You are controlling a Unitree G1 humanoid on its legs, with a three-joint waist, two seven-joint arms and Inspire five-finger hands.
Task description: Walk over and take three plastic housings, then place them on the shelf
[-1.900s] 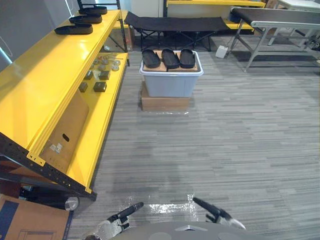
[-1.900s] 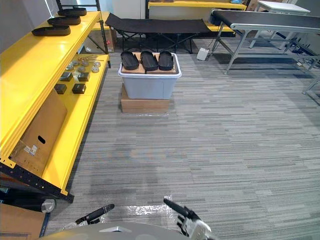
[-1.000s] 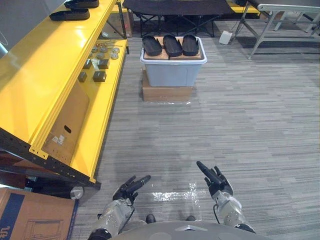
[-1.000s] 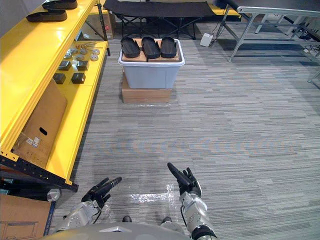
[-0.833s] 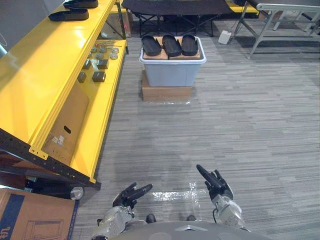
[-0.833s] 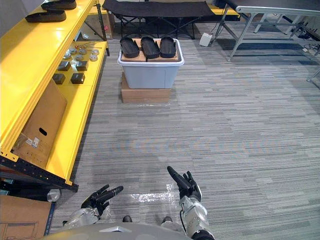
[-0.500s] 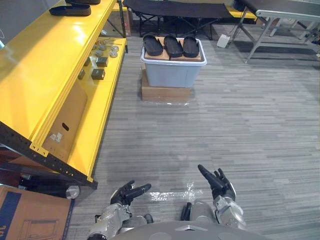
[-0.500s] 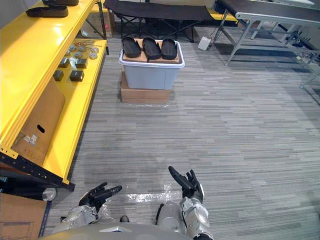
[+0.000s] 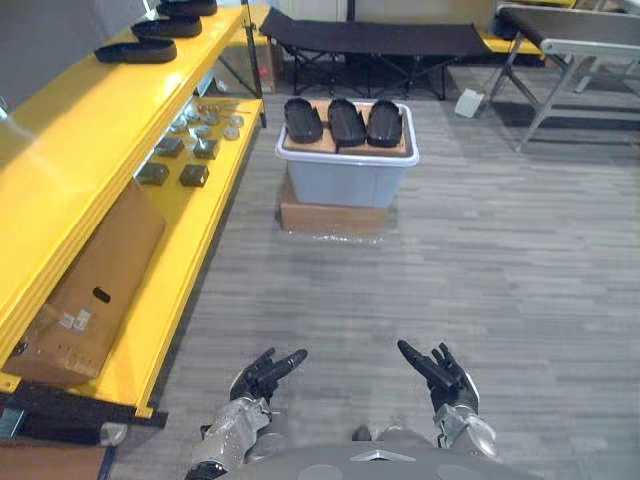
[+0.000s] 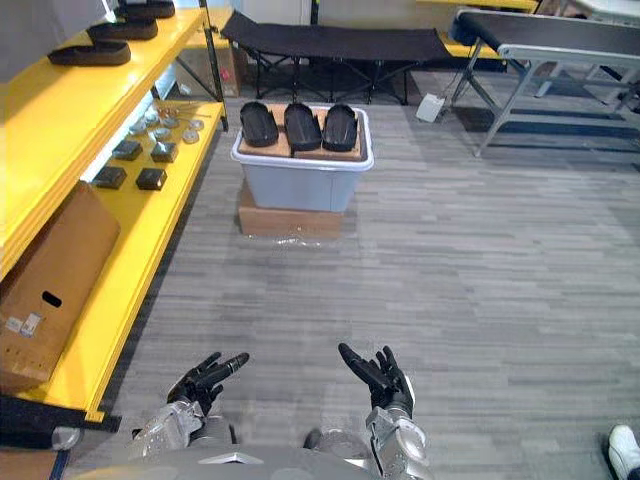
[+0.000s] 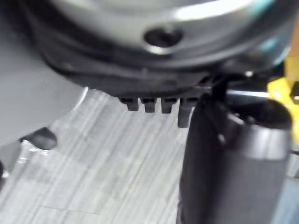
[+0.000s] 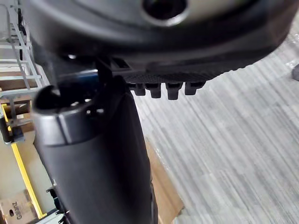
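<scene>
Judging from how things lie, the walk-over is the step in hand and no picking has begun. The left hand (image 9: 256, 376) and the right hand (image 9: 443, 374) are both held low with fingers stretched out and loose, grasping nothing, pointing forward over the floor (image 9: 500, 260). The three plastic housings (image 9: 343, 120) lie side by side, well ahead of the fingertips and a little toward the left hand's side. They rest on a cardboard sheet (image 9: 345, 148) across the top of a grey bin (image 9: 345, 180), which itself sits on a flat carton (image 9: 330, 217). The next move calls for closing that gap until the bin is within reach of the fingers, then bringing a hand down over one housing. The yellow shelf (image 9: 80, 140) runs along to the left of the left hand's fingers, near them. Its upper board already carries other dark housings (image 9: 135, 52) far ahead, so there looks to be free board closer in for setting things down. On its lower board, small metal parts (image 9: 190, 150) sit ahead of the fingers and a brown box (image 9: 85, 290) leans just to their left. Grey striped carpet covers the floor. Beyond the bin stand a black folding cot (image 9: 370, 38) and, ahead and to the right of the right hand's fingers, a metal-framed table (image 9: 570, 25).
</scene>
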